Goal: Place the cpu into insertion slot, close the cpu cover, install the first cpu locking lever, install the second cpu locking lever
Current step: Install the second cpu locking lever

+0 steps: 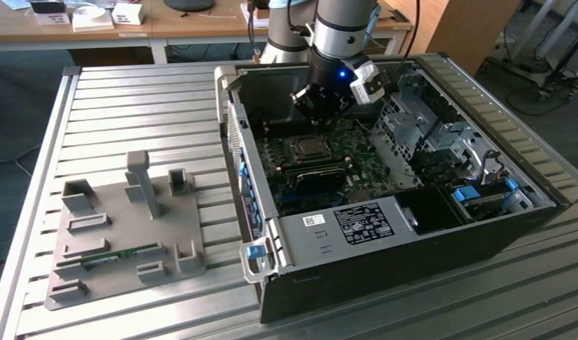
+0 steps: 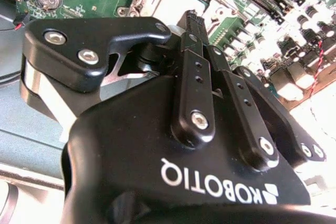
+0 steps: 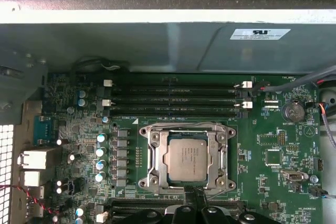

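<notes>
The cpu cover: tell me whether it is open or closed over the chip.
Closed. In the first wrist view the silvery metal cpu cover frame lies flat around the grey square cpu, which shows through its central window.

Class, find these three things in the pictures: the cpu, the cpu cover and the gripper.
cpu (image 3: 187,157), first wrist view, middle of its metal top.
cpu cover (image 3: 153,153), first wrist view, one side bar of the frame.
gripper (image 2: 193,18), second wrist view, between its fingertips.

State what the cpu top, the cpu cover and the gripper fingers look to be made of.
The cpu: top looks like matte silver-grey metal, a dull even sheen.
The cpu cover: seemingly thin plated steel, a bright silvery frame around the chip.
The gripper fingers: black, likely anodised metal or hard plastic; smooth satin surface with shiny screw heads.
</notes>
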`<state>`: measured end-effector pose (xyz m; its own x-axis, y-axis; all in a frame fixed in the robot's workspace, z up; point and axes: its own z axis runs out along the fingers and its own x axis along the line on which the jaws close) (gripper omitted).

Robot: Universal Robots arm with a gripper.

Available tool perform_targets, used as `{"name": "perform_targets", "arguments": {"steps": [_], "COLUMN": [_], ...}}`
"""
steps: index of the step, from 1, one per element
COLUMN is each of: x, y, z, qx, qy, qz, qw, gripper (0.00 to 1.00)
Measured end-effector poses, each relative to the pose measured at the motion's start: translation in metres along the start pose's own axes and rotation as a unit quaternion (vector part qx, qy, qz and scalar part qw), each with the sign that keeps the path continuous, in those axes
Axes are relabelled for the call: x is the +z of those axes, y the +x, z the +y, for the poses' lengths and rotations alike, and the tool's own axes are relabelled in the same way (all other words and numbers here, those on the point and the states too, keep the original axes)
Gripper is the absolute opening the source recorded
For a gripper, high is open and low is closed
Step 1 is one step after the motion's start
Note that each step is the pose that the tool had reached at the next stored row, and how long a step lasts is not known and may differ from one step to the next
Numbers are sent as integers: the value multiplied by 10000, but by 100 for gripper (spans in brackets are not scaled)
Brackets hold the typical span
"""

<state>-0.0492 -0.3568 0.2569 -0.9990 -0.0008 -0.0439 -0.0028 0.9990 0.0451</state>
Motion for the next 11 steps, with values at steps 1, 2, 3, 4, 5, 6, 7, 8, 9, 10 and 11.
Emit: {"name": "perform_targets", "arguments": {"steps": [1,2,3,4,5,6,7,8,9,10,11], "x": [0,0,0,0,0,0,0,0,-1,-2,-3], "y": [0,0,0,0,0,0,0,0,0,0,0], "z": [0,0,-1,-3,-7,-10,-12,-13,-38,-62,-63], "qx": [0,0,0,0,-1,-1,0,0,0,0,0], "qy": [-1,-1,0,-1,0,0,-1,-1,-1,-1,0], "qz": [0,0,0,-1,0,0,0,0,0,0,0], "qw": [10000,10000,10000,10000,10000,10000,10000,10000,10000,10000,10000], "gripper": [10,10,10,10,10,10,10,10,10,10,10]}}
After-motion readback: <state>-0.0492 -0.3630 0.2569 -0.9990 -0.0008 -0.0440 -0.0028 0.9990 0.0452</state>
